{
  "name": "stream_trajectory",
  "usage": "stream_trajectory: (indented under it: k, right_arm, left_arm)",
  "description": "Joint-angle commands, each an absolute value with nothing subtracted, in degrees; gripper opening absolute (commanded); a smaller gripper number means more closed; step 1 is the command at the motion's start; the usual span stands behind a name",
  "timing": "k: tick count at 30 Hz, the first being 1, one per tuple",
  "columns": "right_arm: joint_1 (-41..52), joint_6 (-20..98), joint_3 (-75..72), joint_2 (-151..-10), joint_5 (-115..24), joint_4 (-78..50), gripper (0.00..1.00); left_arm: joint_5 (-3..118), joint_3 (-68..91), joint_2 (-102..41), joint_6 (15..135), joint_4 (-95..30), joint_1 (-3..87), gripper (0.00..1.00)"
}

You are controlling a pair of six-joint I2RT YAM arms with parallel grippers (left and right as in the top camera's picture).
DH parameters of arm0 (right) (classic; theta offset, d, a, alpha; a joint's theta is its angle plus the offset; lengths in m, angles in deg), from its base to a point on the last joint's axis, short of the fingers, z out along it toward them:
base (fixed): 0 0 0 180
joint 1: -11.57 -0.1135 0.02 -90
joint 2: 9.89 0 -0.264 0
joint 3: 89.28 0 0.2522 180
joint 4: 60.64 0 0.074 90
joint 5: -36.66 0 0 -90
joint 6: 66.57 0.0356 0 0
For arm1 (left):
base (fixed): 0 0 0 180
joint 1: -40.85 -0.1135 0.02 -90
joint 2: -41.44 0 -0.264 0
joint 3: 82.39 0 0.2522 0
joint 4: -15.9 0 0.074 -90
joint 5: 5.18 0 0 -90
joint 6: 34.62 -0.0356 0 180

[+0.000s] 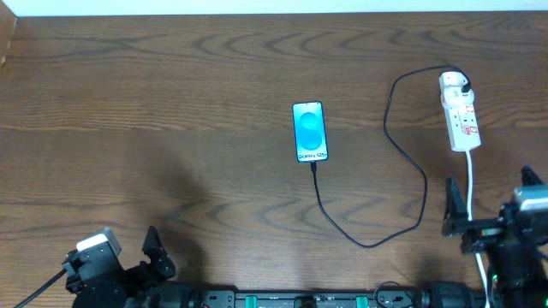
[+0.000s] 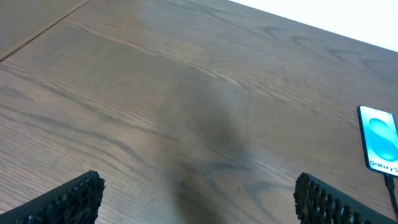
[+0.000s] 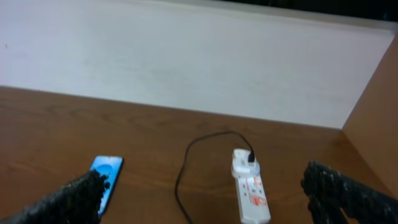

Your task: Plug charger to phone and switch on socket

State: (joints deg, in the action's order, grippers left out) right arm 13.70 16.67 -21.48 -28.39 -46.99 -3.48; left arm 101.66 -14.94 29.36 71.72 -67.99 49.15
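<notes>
The phone (image 1: 310, 131) lies face up mid-table, its cyan screen lit; it also shows as the phone (image 2: 379, 140) and the phone (image 3: 107, 177). The charger (image 1: 402, 150) is a thin black cable. Its tip meets the phone's bottom edge and its black plug (image 1: 462, 87) sits in the far end of the socket (image 1: 460, 115). The socket (image 3: 252, 193) is a white strip with red marks, at the right. My left gripper (image 1: 127, 254) is open at the near left, far from everything. My right gripper (image 1: 490, 203) is open, just on the near side of the socket.
The socket's white cord (image 1: 471, 184) runs toward me between the right gripper's fingers. The cable loops wide across the table between phone and socket. A white wall edge (image 3: 186, 56) borders the far side of the table.
</notes>
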Motion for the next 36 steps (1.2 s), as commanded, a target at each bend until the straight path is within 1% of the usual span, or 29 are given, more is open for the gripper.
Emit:
stream_trajectory:
  k: [1, 6, 12, 18, 26, 32, 36]
  right_arm:
    - [13.94, 14.22, -27.45, -22.73, -47.45, -5.47, 0.99]
    - [13.85, 13.92, -34.75, -18.55, -47.42, -11.07, 0.99]
    - [10.86, 12.91, -44.54, -17.96, -47.45, -24.73, 0.99]
    - [8.28, 10.51, -53.55, -17.13, -47.45, -35.11, 0.99]
    - [11.82, 10.55, -65.26, -10.05, -46.44, -45.1, 0.99]
    - [14.07, 10.77, -71.25, -10.2, -43.88, -50.98, 0.99]
    - [15.69, 11.21, -74.51, -10.2, -42.2, -51.72, 0.99]
  left_arm:
    - [102.06, -14.39, 29.71, 71.81, -67.92, 48.8, 0.98]
    - [102.06, -14.39, 29.71, 71.81, -67.92, 48.8, 0.98]
    - [102.06, -14.39, 29.71, 71.81, -67.92, 48.8, 0.98]
    - [102.06, -14.39, 29.71, 71.81, -67.92, 48.8, 0.98]
    - [102.06, -14.39, 29.71, 71.81, -67.92, 48.8, 0.98]
    - [102.06, -14.39, 29.71, 71.81, -67.92, 48.8, 0.98]
    - [102.06, -14.39, 29.71, 71.81, -67.92, 48.8, 0.98]
